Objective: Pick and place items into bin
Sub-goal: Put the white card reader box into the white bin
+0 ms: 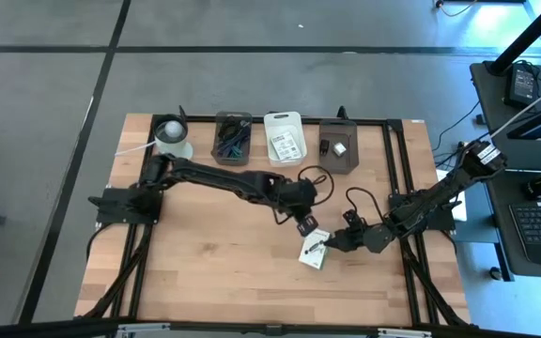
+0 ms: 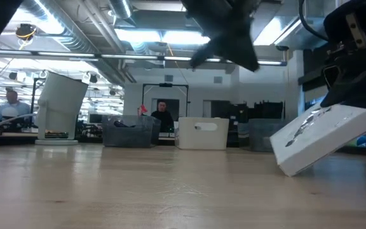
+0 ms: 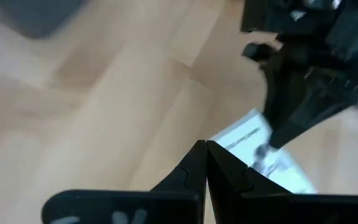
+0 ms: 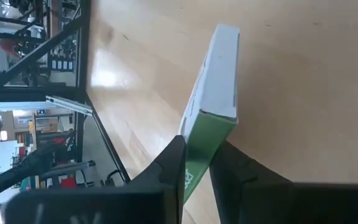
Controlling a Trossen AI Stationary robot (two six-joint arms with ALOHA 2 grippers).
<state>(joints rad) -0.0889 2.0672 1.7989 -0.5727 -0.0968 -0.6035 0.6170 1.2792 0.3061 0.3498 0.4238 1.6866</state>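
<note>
Box (image 1: pixel 314 249) before three bins (image 1: pixel 285 138)

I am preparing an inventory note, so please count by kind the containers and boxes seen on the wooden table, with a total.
Dark grey rectangular plastic bins: 2
White rectangular plastic bin: 1
Flat white box with a green side, tilted, held by the right gripper: 1
Total: 4
</note>
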